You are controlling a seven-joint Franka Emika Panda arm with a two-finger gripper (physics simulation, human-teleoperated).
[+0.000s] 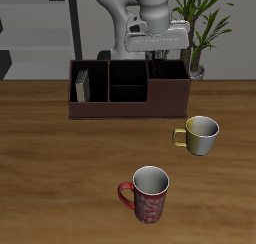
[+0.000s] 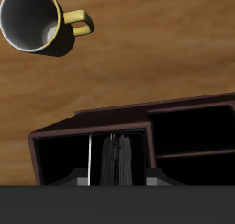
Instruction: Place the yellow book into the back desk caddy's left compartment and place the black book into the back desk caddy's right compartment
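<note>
Hand (image 1: pixel 158 60) fingertips hidden inside back desk caddy (image 1: pixel 128 109).

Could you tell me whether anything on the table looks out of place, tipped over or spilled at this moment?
Nothing stands out. The back desk caddy sits square with the yellow book upright in one end compartment, while the gripper lowers the black book upright into the other. Both mugs, the yellow one and the red one, stand upright, unspilled.

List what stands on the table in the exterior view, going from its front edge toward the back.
Red patterned mug → yellow-handled mug → back desk caddy, with the yellow book standing in one end compartment and the end effector lowered into the other end.
</note>
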